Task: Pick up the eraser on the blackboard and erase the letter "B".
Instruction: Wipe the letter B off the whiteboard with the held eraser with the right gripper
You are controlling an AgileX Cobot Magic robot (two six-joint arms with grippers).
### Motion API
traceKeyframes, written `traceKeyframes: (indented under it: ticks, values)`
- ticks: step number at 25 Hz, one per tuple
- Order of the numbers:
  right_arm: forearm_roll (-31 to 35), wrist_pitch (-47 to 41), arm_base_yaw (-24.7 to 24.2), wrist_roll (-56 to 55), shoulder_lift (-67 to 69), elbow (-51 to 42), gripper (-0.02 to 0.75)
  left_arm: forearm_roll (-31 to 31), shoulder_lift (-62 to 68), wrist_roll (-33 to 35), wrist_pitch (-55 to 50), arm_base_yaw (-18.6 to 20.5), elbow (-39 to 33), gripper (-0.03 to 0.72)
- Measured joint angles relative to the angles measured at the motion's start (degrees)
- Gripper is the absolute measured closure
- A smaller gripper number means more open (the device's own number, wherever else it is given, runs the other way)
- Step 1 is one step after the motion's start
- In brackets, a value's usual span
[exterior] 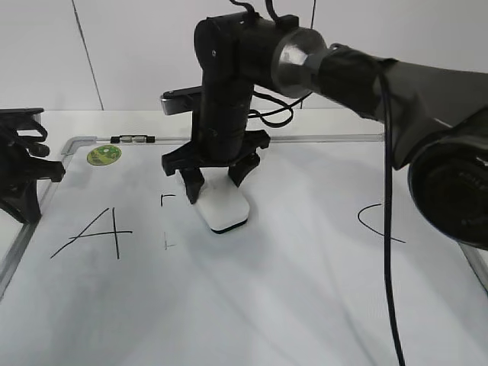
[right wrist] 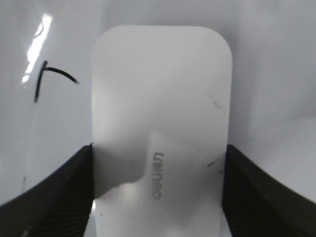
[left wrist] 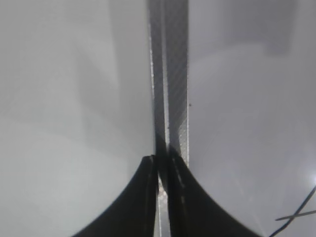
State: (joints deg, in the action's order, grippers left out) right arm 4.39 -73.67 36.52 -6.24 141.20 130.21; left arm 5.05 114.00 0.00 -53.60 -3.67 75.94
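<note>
Most of the letter "B" (exterior: 166, 221) is gone; we see only faint corner strokes. Our right gripper (exterior: 216, 181) pinches the white rounded eraser (exterior: 223, 207) flat on the blackboard (exterior: 305, 290). Our left gripper (left wrist: 163, 165) is pressed together.

Eraser (exterior: 223, 207) on the blackboard (exterior: 305, 290), between "A" (exterior: 95, 232) at left and "C" (exterior: 376, 221) at right.

The eraser (right wrist: 163, 128) runs off the right wrist view's lower edge (its embossed lettering blurred); the green sticker's (exterior: 104, 155) print is illegible.
</note>
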Motion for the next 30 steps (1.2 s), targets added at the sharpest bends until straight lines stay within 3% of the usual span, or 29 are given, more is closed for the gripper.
traceKeyframes:
  ticks: [16, 30]
  values:
    - [3.2, 3.9, 6.9, 3.2, 0.7, 0.6, 0.169, 0.0, 0.0, 0.0, -0.3, 0.0, 0.0, 0.665]
    - [0.8, 4.2, 5.4, -0.9, 0.8, 0.6, 0.169, 0.0, 0.0, 0.0, -0.2, 0.0, 0.0, 0.665]
